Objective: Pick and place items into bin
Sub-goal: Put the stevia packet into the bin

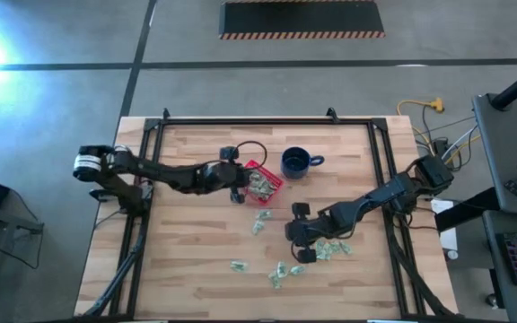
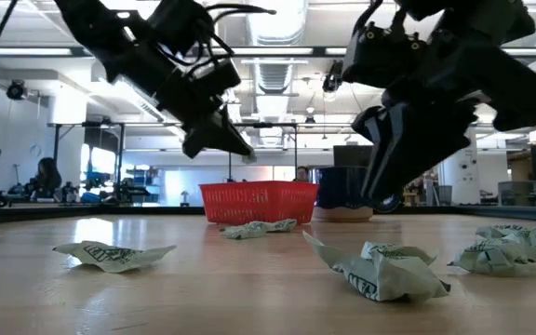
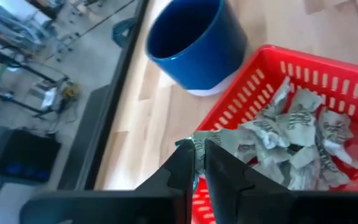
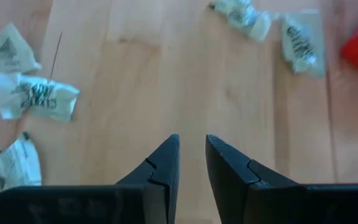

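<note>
Crumpled items [image 2: 389, 272] lie closest in the low view. Behind them the red bin [image 2: 259, 202] stands on the table [image 2: 249, 298]; its wall hides its contents, and both grippers' tips are hard to read.

High view: the left gripper [image 1: 240, 187] is at the bin's edge, the right gripper [image 1: 296, 235] over the loose scatter; the arms mask what lies beneath.

Left wrist view: jaws nearly together, pinching 1 wrapped piece [image 3: 219, 138] above the bin's rim. Released here, it could catch the rim and fall outside, toward the blue mug [image 3: 194, 40].

Right wrist view: jaws slightly apart, empty, above bare wood; descending here would grasp nothing.
</note>
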You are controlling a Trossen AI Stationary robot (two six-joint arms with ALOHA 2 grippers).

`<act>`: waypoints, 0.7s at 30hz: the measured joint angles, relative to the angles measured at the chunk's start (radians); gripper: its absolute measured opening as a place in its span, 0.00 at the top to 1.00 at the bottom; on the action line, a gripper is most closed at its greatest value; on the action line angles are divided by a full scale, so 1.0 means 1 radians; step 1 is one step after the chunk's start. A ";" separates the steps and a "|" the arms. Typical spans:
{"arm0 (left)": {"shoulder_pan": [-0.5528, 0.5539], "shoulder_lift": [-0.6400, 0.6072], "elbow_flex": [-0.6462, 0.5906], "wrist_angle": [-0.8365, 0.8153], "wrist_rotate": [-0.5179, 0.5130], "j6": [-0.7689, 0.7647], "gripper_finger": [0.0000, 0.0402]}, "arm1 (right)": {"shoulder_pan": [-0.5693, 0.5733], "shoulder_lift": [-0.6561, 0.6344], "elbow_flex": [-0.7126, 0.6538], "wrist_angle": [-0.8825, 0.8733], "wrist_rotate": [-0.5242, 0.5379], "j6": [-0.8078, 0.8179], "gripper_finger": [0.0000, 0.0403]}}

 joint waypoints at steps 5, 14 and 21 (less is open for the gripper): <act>0.003 0.023 0.009 -0.002 0.020 0.000 0.84 | 0.006 0.000 0.000 -0.042 0.001 0.053 0.81; -0.013 0.000 0.011 -0.011 0.020 -0.002 0.64 | 0.014 0.000 0.000 -0.101 -0.167 0.134 0.74; -0.033 -0.021 0.009 -0.015 0.020 -0.005 0.62 | 0.041 -0.006 0.000 -0.211 -0.279 0.247 0.72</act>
